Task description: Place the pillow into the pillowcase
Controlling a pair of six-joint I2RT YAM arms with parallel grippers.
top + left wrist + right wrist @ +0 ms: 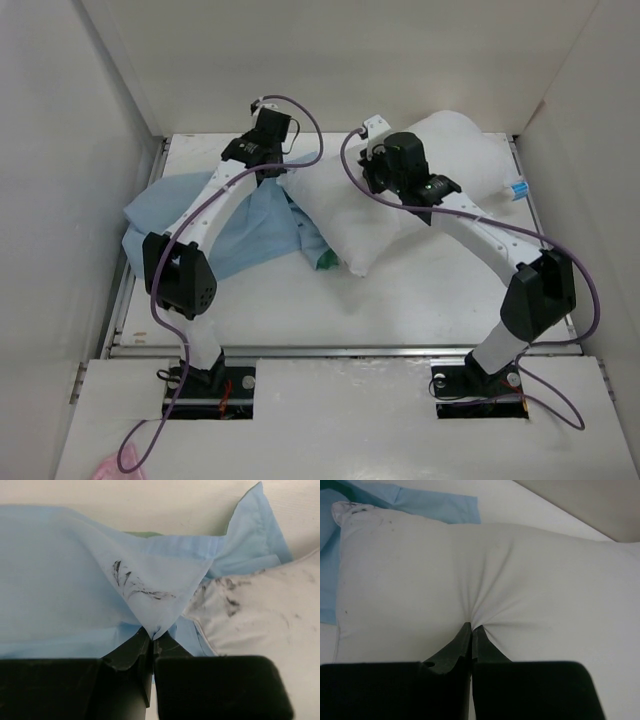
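The white pillow (375, 215) lies across the middle and back right of the table, with a blue-and-white tag (517, 189) at its right end. The light blue pillowcase (235, 235) lies crumpled to its left, mint-green lining (322, 259) showing at its mouth. My left gripper (270, 172) is shut on a pinched fold of the pillowcase (155, 595), next to the pillow's smudged corner (260, 615). My right gripper (385, 170) is shut on a pinch of the pillow's fabric (485, 580), with pillowcase cloth (435, 505) beyond it.
White walls (60, 200) enclose the table on the left, back and right. The table's near edge has a metal rail (340, 350). A pink cloth (115, 468) lies at the bottom left, off the table.
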